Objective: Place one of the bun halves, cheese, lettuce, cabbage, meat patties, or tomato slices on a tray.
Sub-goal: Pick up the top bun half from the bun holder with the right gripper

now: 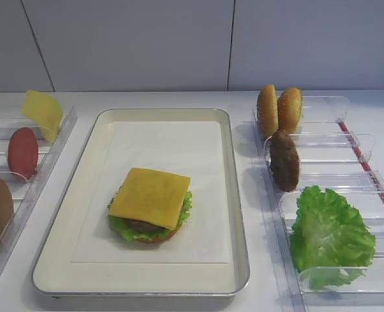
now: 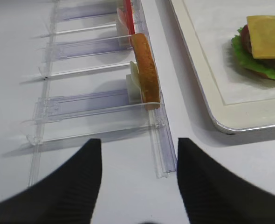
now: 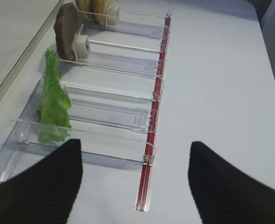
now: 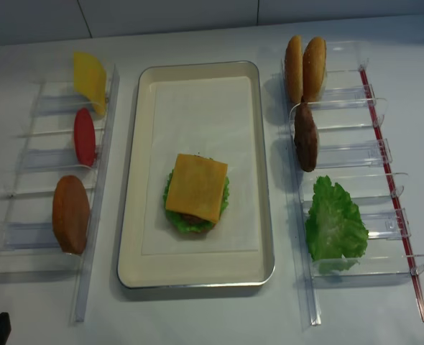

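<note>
Ribbed black end effector (image 3: 135,186) open, ruffled lettuce (image 3: 53,105)

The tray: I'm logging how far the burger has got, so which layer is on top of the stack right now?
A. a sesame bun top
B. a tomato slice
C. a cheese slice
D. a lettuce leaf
C: on the tray, the yellow-orange cheese slice lies uppermost, with a meat patty and lettuce peeking out beneath it, and nothing rests on the cheese.
</note>
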`<state>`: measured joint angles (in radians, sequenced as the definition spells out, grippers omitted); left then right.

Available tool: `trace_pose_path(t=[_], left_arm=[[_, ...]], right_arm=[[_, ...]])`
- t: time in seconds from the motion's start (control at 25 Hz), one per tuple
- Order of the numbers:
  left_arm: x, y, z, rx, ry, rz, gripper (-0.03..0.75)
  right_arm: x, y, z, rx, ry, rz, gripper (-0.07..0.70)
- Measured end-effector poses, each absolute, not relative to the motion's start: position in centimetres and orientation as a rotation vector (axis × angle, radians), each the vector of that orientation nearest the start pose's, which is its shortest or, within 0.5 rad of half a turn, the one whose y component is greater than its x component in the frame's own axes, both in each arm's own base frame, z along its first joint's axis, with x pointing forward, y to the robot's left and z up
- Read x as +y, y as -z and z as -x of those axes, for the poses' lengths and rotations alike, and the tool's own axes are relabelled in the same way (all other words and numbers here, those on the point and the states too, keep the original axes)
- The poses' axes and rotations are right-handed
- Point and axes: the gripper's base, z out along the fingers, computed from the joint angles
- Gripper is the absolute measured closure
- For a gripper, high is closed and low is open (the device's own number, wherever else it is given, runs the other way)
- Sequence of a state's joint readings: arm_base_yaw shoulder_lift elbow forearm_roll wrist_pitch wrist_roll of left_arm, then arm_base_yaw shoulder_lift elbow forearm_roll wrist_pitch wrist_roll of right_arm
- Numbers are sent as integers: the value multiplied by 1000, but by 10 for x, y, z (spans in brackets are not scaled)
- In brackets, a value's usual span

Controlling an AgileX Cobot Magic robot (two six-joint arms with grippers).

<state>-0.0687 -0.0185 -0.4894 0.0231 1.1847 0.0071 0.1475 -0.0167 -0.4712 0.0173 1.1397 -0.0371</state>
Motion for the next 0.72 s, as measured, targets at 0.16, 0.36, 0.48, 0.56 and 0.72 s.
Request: trace_pose_path(t=[0.16,0.36,0.48,0.56,0.72], left_arm=[[3,-265,12,2159,7,-79,355],[3,-265,12,2159,7,-79,355],[3,-265,12,2159,7,-79,355],[3,-265,12,2159,7,-79,355],[3,-265,12,2159,7,-79,355]], right_arm=[[0,-263,8,2127,-86,198,127],[0,-263,8,2127,-86,198,127],[0,-263,8,2127,-86,198,127],[0,-263,8,2127,-86,198,127],[0,-263,8,2127,-87,198,127]])
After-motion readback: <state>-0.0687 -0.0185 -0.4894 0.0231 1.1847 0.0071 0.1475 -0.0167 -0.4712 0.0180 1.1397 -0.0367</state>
